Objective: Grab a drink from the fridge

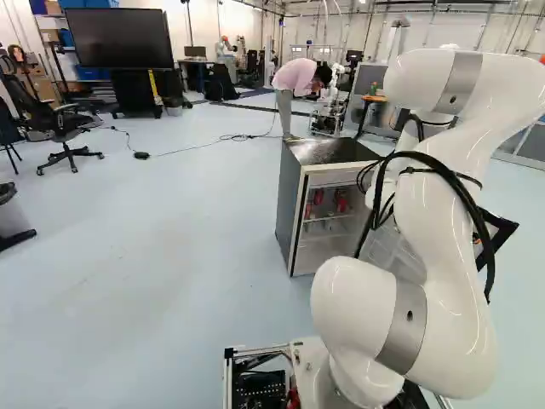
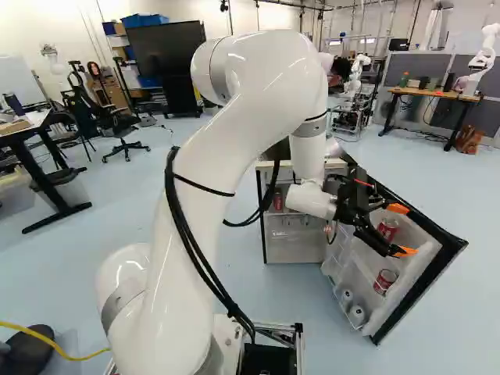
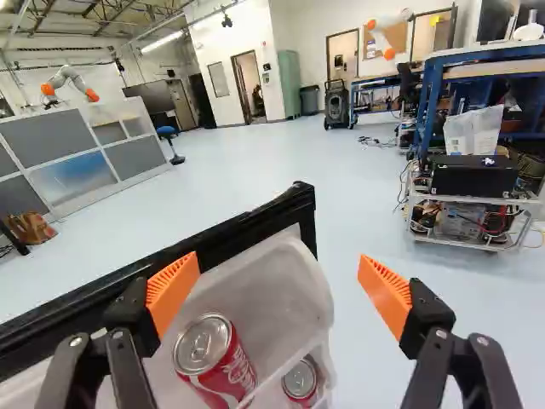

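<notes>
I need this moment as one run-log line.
fridge open | gripper open near door | upper red can in door bin | drink not yet grabbed

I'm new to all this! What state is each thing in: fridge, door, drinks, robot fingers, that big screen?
Fridge: open
Fridge door: swung wide
Upper red can in door: upright, looks unopened
Lower red can in door: in its rack, not gripped
Red drinks inside: on a shelf
Robot fingers: open, gripping nothing
Big screen: dark
</notes>
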